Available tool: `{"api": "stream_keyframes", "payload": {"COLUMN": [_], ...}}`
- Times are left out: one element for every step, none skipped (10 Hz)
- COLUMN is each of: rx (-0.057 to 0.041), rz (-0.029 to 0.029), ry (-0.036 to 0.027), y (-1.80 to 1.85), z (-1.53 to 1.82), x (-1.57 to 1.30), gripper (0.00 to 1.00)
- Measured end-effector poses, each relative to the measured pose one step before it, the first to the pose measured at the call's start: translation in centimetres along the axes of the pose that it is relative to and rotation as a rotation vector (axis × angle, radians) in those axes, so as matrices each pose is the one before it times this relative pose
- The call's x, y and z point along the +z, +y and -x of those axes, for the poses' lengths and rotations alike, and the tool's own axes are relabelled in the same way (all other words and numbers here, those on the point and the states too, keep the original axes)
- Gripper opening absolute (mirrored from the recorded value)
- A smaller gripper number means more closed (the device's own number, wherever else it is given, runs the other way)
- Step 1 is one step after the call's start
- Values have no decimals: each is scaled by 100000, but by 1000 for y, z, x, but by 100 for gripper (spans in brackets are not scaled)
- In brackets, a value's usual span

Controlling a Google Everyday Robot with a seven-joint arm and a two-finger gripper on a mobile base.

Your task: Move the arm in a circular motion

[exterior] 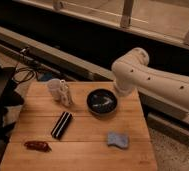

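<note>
Gripper (119,93): at the arm's (158,80) low end, just behind the bowl's (102,102) right rim; open or closed, cannot tell. Arm: reaches in from the right, bent over the table's (88,135) far edge. Handling: sweep an even circle, likely best kept above bowl and mug (55,88).

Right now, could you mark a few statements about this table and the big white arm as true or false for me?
1. The arm reaches in from the right. True.
2. The black bowl sits at the table's near left corner. False: it sits toward the far right, beside the arm's lower end.
3. A blue sponge lies in front of the bowl. True.
4. The red object is inside the bowl. False: it lies on the wooden table, near left.
5. The gripper holds the white cup. False: the gripper is out of view past the arm's lower end; the cup stands alone.
</note>
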Motion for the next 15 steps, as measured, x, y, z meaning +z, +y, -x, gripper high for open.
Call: {"api": "stream_keyframes", "payload": {"rx": [4090,2604,1120,289,-573,-980,-1775,-2071,-2415,-2253,-3628,-3014,-1767,-1400,52], "rz": [-5711,-4324,-2616,-2692,-1028,-172,481,1071,1628,1783,3687,3681,2393,2800,2424], "ry": [1067,-655,-1741,-3547,-2982,-2189,-3173,-2946,-2828,-2215,-2289,-979,-258,230,366], "y": [-2380,-1802,-1180,-1171,-317,92,701,1187,1603,1573,2330,2136,1494,1817,1233], "z": [-27,749,1010,2002,1646,1200,1517,1362,1452,1177,1086,386,-112,-794,-926], "x": [301,454,451,724,541,372,368,108,18,-15,-31,58,-105,-325,-302], "gripper": [4,4,4,4,4,4,4,4,4,4,4,4,4,4,4]}}
